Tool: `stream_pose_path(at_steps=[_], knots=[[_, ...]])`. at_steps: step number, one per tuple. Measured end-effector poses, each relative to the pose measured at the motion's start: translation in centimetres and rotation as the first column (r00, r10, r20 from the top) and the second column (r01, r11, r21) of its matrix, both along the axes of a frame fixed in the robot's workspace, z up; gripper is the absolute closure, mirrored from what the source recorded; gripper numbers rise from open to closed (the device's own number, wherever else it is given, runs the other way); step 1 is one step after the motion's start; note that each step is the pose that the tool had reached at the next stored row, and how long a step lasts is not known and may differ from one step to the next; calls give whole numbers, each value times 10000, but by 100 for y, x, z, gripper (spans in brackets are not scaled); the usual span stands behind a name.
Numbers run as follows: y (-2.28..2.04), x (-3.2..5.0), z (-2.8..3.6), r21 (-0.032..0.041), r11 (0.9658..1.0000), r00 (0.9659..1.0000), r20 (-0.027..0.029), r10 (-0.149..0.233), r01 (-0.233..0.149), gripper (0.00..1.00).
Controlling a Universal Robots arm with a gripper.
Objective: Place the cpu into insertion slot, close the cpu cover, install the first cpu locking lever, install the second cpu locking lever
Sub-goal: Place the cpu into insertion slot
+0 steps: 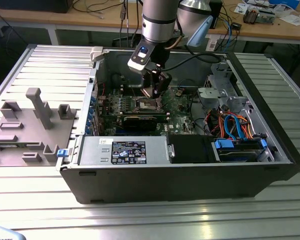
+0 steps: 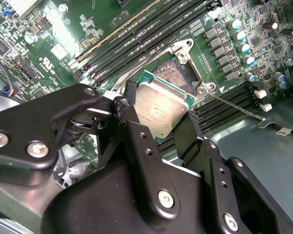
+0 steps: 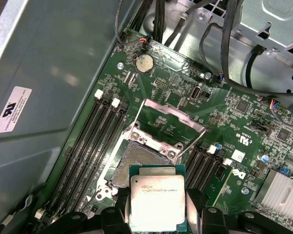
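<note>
Two black fingers point(image 2: 136, 141) of the gripper point(image 2: 158, 124) clamped on opposite edges of the cpu point(image 2: 161, 107), silver-grey top facing both wrist cameras, chip slightly tilted. Cpu held just above the near edge of the insertion slot point(image 3: 136, 161), not seated; slot's dark contact field bare. Cpu cover point(image 3: 173, 114) flipped up and open at the slot's far side. One thin locking lever point(image 2: 234, 105) sticks out beside the slot, raised off the board. Long memory slots point(image 3: 93, 146) run along both sides of the slot on the green motherboard point(image 3: 224, 122). Exterior view: arm reaches down into the open computer case point(image 1: 190, 180), which lies on a ribbed metal table point(image 1: 140, 215); grey fixture point(image 1: 35, 115) on the exterior view's left, well apart.
</note>
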State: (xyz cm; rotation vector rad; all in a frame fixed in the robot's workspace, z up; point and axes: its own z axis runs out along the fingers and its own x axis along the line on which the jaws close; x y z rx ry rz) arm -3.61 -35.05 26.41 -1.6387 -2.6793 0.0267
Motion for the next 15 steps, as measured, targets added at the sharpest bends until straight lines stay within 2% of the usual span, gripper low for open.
stream_pose_path(at_steps=[4, 10, 15], knots=[[0, 0, -1, 0, 10000, 10000, -1, -56, 56, 45], [0, 0, -2, 0, 9990, 9990, -1, -437, 437, 45], [0, 0, -4, 0, 9985, 9985, 0, -542, 542, 45]])
